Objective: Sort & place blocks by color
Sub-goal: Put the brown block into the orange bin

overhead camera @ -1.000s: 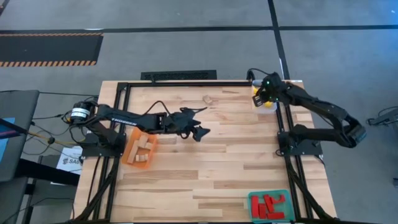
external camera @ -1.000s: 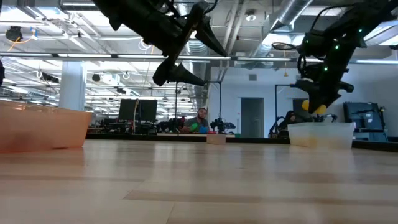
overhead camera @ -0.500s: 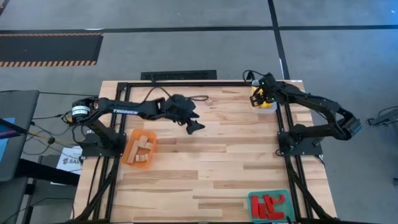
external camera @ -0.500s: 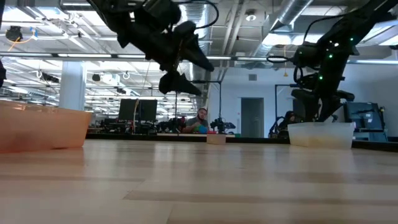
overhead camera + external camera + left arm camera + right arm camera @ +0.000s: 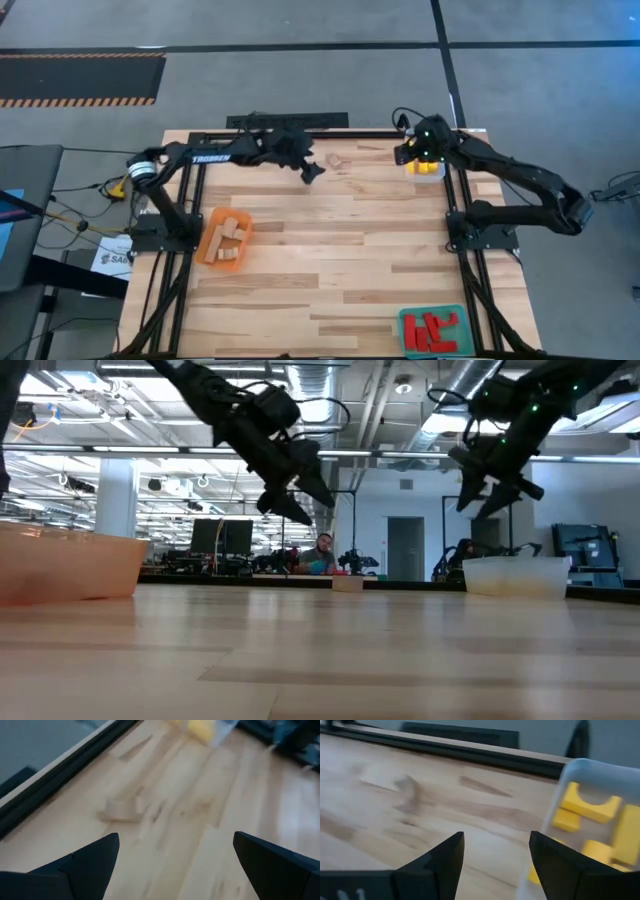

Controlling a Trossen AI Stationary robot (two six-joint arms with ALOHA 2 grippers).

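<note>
One plain wood block [image 5: 336, 159] lies flat on the table near its far edge; it also shows in the left wrist view [image 5: 120, 810]. My left gripper [image 5: 310, 166] hangs open in the air just left of it, fingers [image 5: 85, 860] spread with nothing between them. My right gripper [image 5: 405, 155] is open and empty, raised beside the left wall of the clear tray [image 5: 570, 775]. Yellow blocks [image 5: 590, 807] lie in that tray. In the low view both grippers, left [image 5: 305, 502] and right [image 5: 478, 505], hang well above the table.
An orange tray [image 5: 205, 245] with wood blocks [image 5: 230, 240] sits at the table's left. A green tray [image 5: 405, 330] with red blocks [image 5: 435, 328] sits at the near right corner. A black frame [image 5: 300, 135] runs along the far edge. A person shows far off in the room [image 5: 322, 555].
My left gripper has swung from the table's middle toward the far edge, rolling as it went, and now hangs beside the wood block. My right gripper has opened and let go of a yellow block over the clear tray, then risen and drawn a little toward the left.
</note>
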